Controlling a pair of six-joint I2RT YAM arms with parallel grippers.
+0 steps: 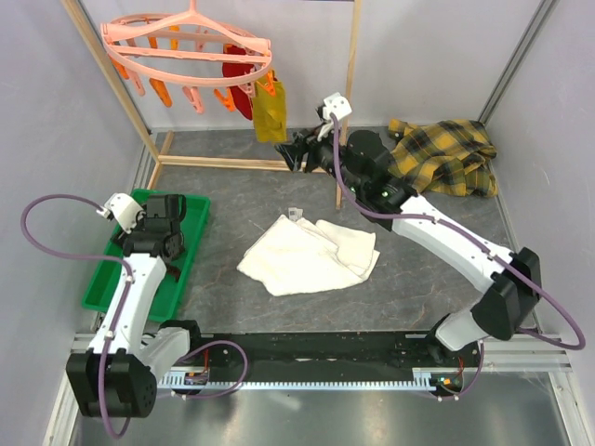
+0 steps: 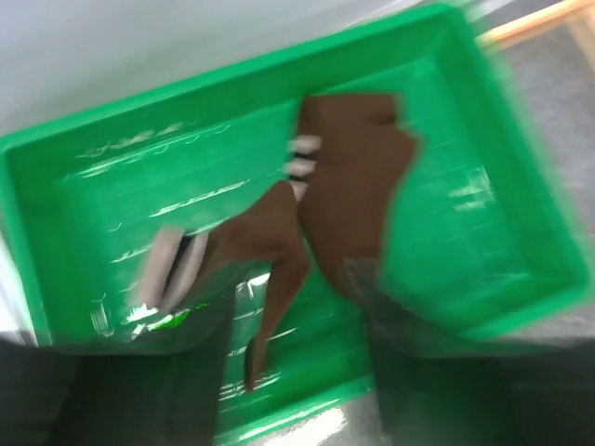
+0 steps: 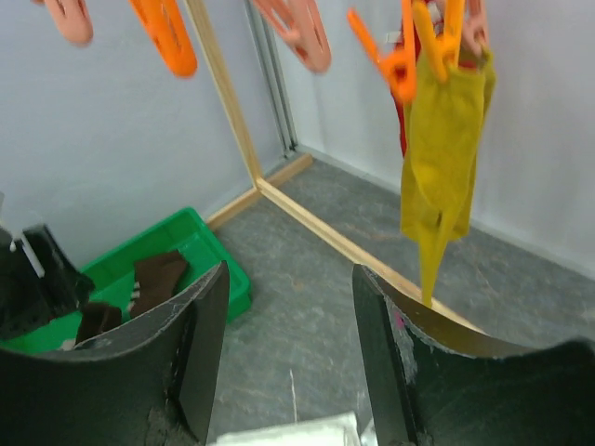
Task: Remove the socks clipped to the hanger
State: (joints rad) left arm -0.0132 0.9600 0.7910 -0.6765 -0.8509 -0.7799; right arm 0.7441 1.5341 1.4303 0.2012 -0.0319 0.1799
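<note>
With 2 brown socks (image 2: 353, 186) lying in the green bin (image 2: 232, 84) beneath the spread, empty left fingers (image 2: 121, 400), the mustard sock (image 3: 442, 167) and red sock (image 1: 238, 76) hang clipped to the hanger (image 1: 186, 39), so the right fingers (image 3: 177, 372), parted and empty, should next rise and pinch the mustard one.

Salmon-pink round hanger (image 1: 186, 39) was suspended at upper left, with a red sock (image 1: 240, 93) and a mustard yellow sock (image 1: 270, 116) hanging limp from clips at its right edge, while dark brown socks (image 2: 353, 186) lay crumpled in the green tray (image 2: 232, 88).
</note>
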